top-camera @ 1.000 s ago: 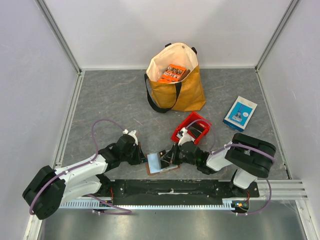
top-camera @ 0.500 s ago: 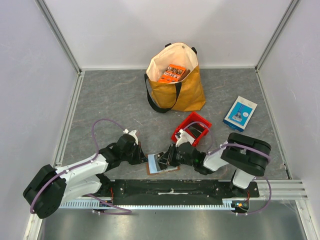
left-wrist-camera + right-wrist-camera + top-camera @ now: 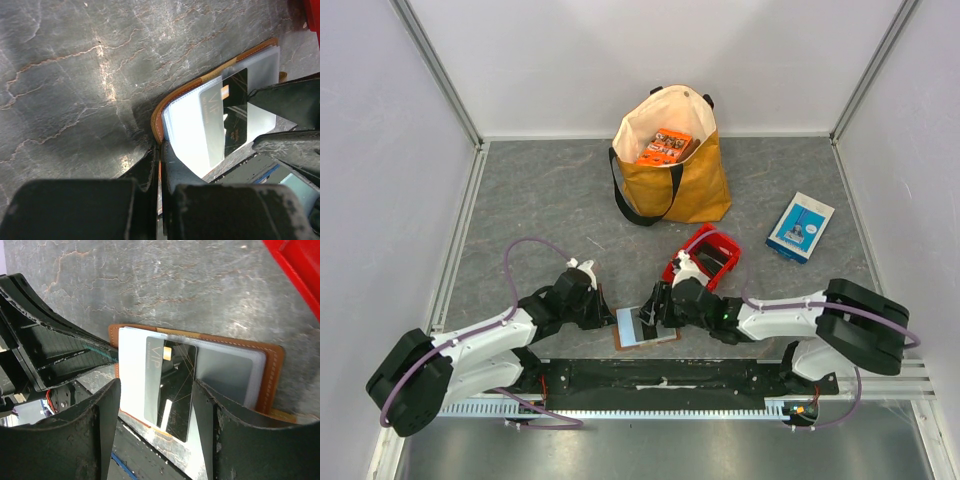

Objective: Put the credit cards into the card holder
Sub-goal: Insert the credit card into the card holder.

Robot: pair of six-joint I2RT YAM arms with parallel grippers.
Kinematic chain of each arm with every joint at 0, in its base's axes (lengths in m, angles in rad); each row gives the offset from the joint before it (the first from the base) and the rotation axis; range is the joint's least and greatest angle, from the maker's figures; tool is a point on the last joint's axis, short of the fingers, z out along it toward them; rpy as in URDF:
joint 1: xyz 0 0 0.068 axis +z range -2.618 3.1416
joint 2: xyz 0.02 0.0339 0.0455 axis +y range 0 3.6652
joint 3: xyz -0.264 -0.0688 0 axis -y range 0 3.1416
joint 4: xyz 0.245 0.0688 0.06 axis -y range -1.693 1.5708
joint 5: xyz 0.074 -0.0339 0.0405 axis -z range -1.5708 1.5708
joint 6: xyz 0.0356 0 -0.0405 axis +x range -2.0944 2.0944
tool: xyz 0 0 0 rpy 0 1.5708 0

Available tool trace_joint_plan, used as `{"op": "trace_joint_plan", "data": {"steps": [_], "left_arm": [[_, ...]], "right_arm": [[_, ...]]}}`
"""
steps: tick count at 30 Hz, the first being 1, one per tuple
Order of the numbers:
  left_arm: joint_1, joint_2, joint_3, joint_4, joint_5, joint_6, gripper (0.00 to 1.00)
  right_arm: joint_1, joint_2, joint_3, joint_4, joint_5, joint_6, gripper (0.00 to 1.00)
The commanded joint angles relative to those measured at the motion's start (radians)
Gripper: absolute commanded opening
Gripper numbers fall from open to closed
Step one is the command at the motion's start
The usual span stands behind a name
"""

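Observation:
The brown leather card holder (image 3: 662, 338) lies open at the table's near edge, its clear plastic pockets facing up. A dark grey credit card (image 3: 172, 390) sits partly slid into a pocket, over a pale sleeve (image 3: 132, 375); the same card (image 3: 235, 107) shows in the left wrist view. My right gripper (image 3: 156, 384) hovers open over the card, one finger on each side, gripping nothing. My left gripper (image 3: 161, 150) is shut on the holder's brown edge (image 3: 159, 112), pinning it at the left. In the top view my left gripper (image 3: 608, 318) and right gripper (image 3: 655, 315) flank the holder.
A red plastic bin (image 3: 705, 258) stands just behind the right gripper, and its corner (image 3: 295, 270) shows in the right wrist view. A yellow tote bag (image 3: 672, 185) with an orange packet (image 3: 665, 145) stands at the back. A blue-and-white box (image 3: 800, 227) lies at right.
My right gripper has opened and let go of the dark card, which stays in the holder's pocket. The right arm's elbow has swung out to the right. The left arm has not moved.

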Motion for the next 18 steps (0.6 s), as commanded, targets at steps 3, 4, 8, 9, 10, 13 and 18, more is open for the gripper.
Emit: {"op": "trace_joint_plan", "data": {"steps": [3,4,8,9,10,13,18], "left_arm": [[-0.002,0.023,0.002,-0.005,-0.011,0.037,0.02],[-0.002,0.021,0.003,-0.005,-0.011,0.035,0.02],[0.000,0.017,0.003,-0.005,-0.014,0.034,0.02],[0.000,0.018,0.005,-0.005,-0.014,0.033,0.02],[-0.003,0.018,0.005,-0.005,-0.013,0.033,0.02],[-0.002,0.021,0.006,-0.001,-0.013,0.029,0.02],[-0.002,0.015,0.006,-0.007,-0.016,0.029,0.02]], "right_arm": [[0.007,0.125,0.055,-0.064,-0.040,-0.046,0.64],[0.013,0.131,0.066,-0.065,-0.042,-0.047,0.63],[0.033,0.146,0.087,-0.039,-0.056,-0.045,0.62],[0.038,0.154,0.093,-0.027,-0.065,-0.039,0.61],[0.041,0.160,0.101,-0.022,-0.073,-0.031,0.59],[0.053,0.177,0.109,0.001,-0.085,-0.010,0.59],[0.062,0.160,0.138,-0.068,-0.045,-0.031,0.57]]}}
